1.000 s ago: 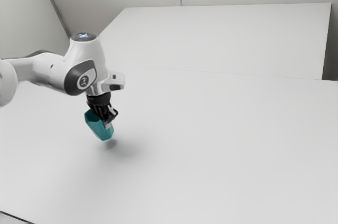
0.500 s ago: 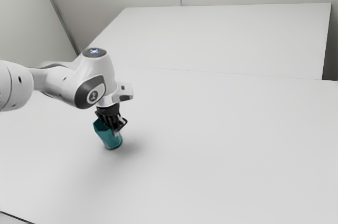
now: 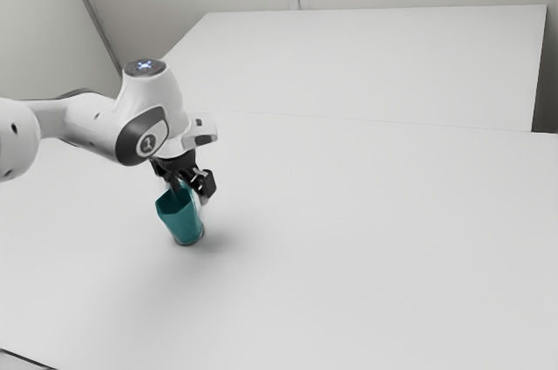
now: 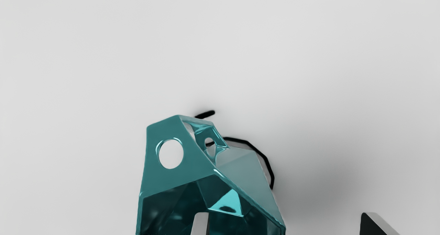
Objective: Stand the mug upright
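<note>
Teal faceted mug (image 3: 183, 223) is on the white table (image 3: 366, 256), below the hand, toward the exterior view's left. Opening faces up, w/ a slight lean toward the exterior view's left; can't tell if the base sits fully flat.

Gripper (image 3: 193, 195) is right at the mug, fingers spread wide, nothing clamped btwn them. Wrist view: one finger (image 4: 200, 224) overlaps the mug's open mouth, the other finger (image 4: 373, 226) is outside the mug, over bare tabletop w/ a gap btwn it & the mug wall. Can't tell if the 1st one touches the inner wall.

Mug's pierced side part (image 4: 194, 159) juts out past the mouth, w/ a big round hole thru the near face & a smaller one farther in. Inside of the mug is dark teal, w/ a brighter triangular patch. Thin black curved edge (image 4: 264, 156) shows low around the mug, approx. at its base, & a short black mark (image 4: 205, 114) is just beside the pierced part.

Arm (image 3: 87, 124) comes in from the exterior view's left, hand tipped down over the mug. Soft shadow (image 3: 225, 243) on the tabletop next to the mug.
</note>
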